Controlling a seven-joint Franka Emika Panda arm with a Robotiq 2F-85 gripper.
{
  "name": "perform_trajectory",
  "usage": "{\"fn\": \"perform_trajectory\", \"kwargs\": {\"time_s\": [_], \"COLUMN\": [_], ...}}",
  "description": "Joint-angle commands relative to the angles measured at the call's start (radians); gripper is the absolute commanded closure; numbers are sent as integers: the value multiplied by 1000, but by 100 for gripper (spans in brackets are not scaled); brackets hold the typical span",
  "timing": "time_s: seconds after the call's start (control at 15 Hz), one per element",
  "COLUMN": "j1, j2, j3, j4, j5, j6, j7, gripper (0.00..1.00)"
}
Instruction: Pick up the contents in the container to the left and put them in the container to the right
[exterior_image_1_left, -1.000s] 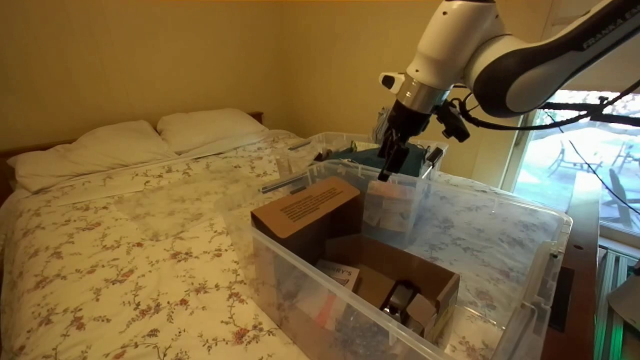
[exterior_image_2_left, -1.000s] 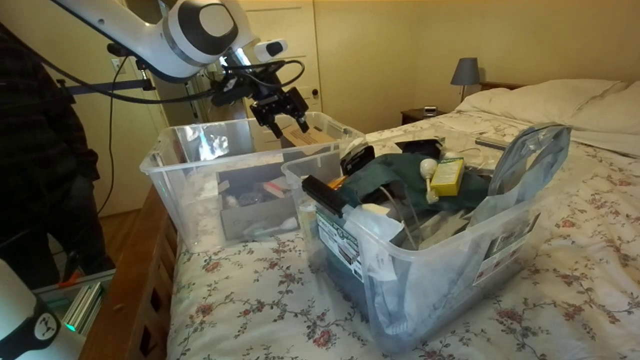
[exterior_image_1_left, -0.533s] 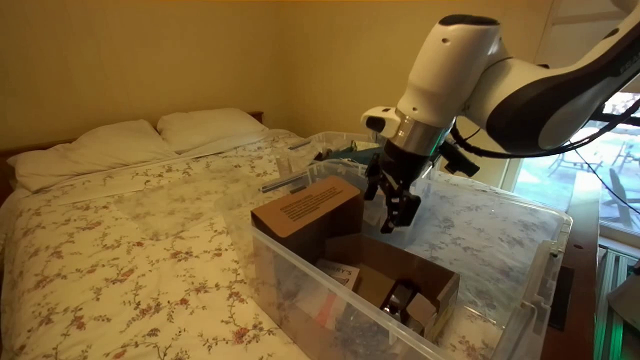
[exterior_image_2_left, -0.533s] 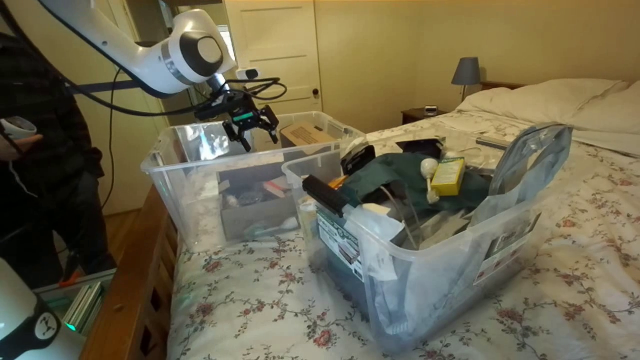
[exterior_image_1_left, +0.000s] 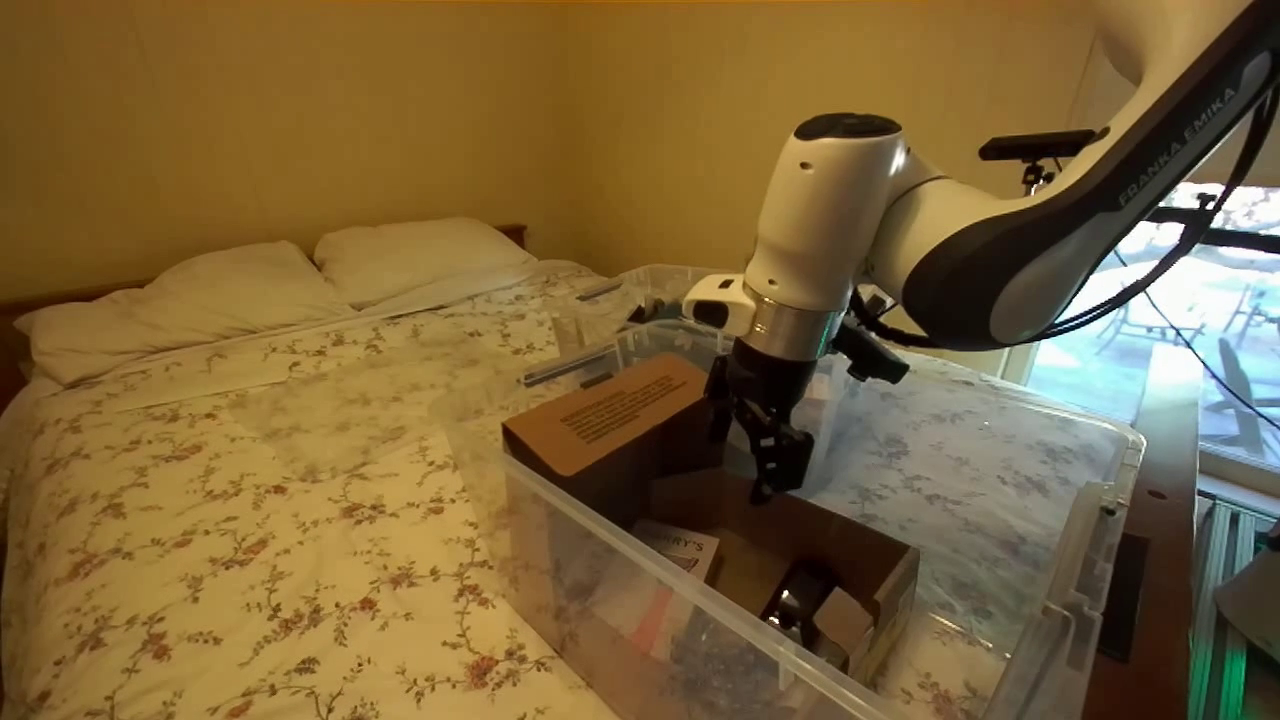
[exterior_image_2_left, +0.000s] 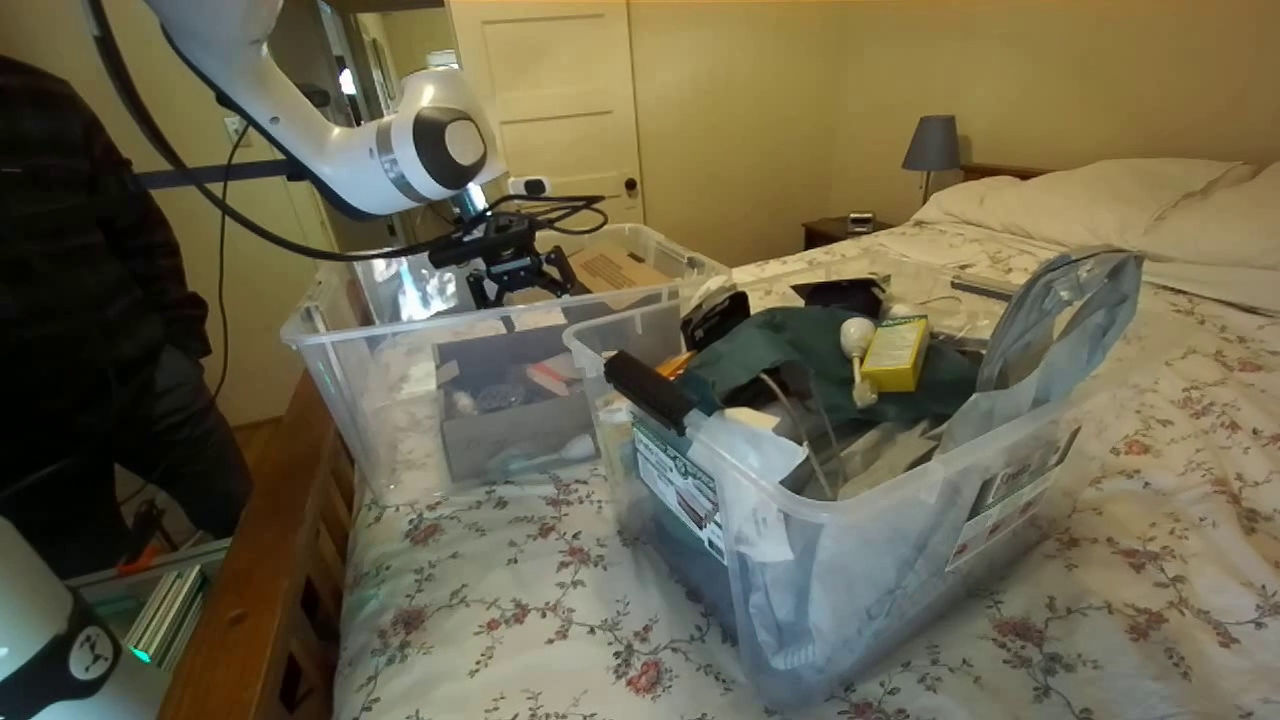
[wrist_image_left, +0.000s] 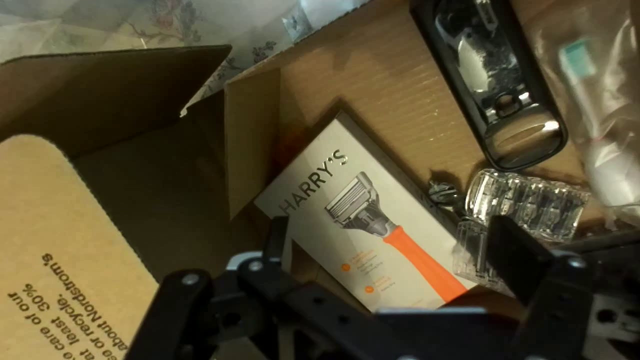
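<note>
A black item with a glossy face (wrist_image_left: 495, 80) lies in a low open cardboard box (exterior_image_1_left: 785, 510); it also shows in an exterior view (exterior_image_1_left: 797, 595). Beside it lie a white Harry's razor box (wrist_image_left: 320, 195), clear plastic blade packs (wrist_image_left: 525, 202) and a bagged toothbrush (wrist_image_left: 582, 90). The cardboard box stands in the left clear bin (exterior_image_2_left: 400, 325). The right clear bin (exterior_image_2_left: 850, 560) is full of mixed goods. My gripper (wrist_image_left: 391, 227) is open and empty, pointing down above the razor box. Its fingers stand apart in both exterior views (exterior_image_1_left: 742, 460) (exterior_image_2_left: 525, 295); they partly hide the blade packs.
A taller brown box with a printed flap (exterior_image_1_left: 620, 410) stands beside the low box, close to my fingers. Bin walls rise around both. A green cloth (exterior_image_2_left: 770, 345), a yellow box (exterior_image_2_left: 894, 355) and a grey bag (exterior_image_2_left: 1070, 310) top the right bin. A person stands behind.
My arm has come down from high near the border between the bins to just above the cardboard box in the left bin. The gripper stays open. The objects have not moved.
</note>
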Motion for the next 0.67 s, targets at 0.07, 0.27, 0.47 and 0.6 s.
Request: {"fn": "perform_trajectory", "kwargs": {"time_s": [0.07,0.27,0.47,0.6], "j1": [-42,-64,-97,-109], "j2": [28,99,186,229], "j3": [17,55,128,156], "j4": [-64,-65,-24,-2], "j5": [121,229,328,349], "j6": [126,221,241,220], "j7": [-178,-280,-371,-391], "gripper": [0,0,0,0]}}
